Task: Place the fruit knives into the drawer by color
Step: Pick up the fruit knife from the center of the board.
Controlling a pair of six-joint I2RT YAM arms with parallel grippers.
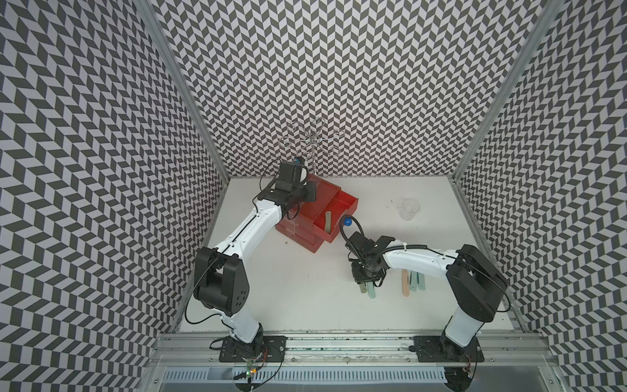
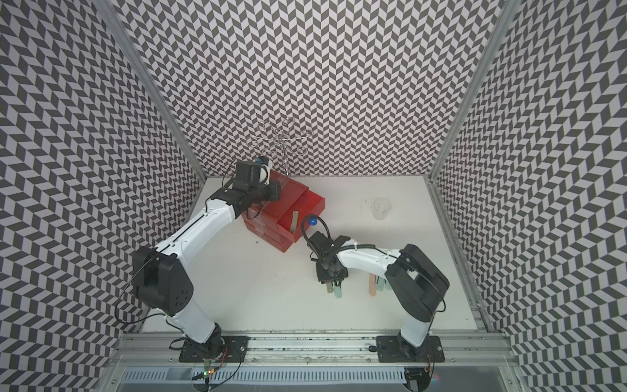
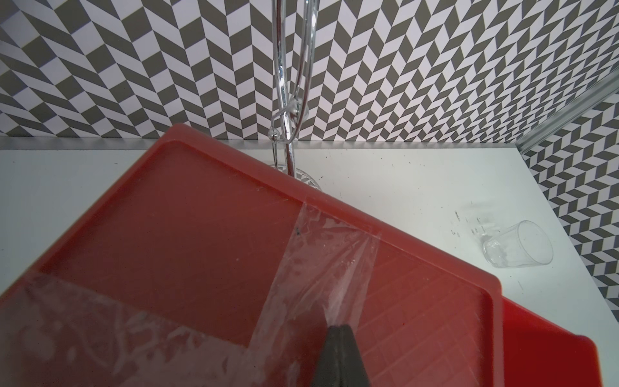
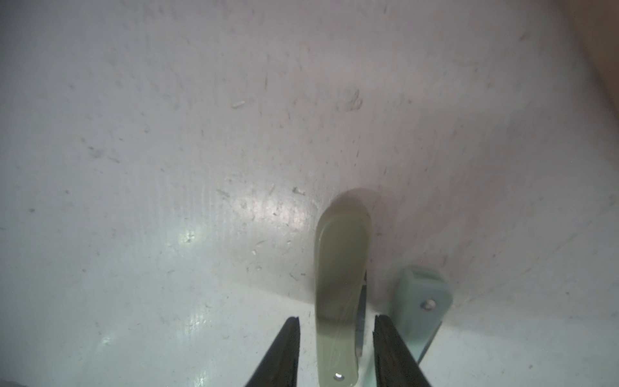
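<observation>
The red drawer (image 1: 298, 222) cabinet stands at the back left, its top drawer pulled out with one grey-green fruit knife (image 1: 327, 222) inside. My left gripper (image 3: 340, 326) is shut, its tips resting on the taped cabinet top. My right gripper (image 4: 336, 318) is open low over the table, straddling a grey-green fruit knife (image 4: 341, 268) without touching it. A pale teal knife (image 4: 422, 301) lies just outside one finger. In both top views a peach knife (image 1: 405, 283) and two teal knives (image 1: 417, 281) lie partly under my right forearm.
A clear cup (image 1: 410, 208) stands at the back right. A chrome wire rack (image 1: 314, 139) rises behind the cabinet. The open drawer's blue knob (image 1: 346, 223) is close to my right wrist cable. Patterned walls enclose three sides.
</observation>
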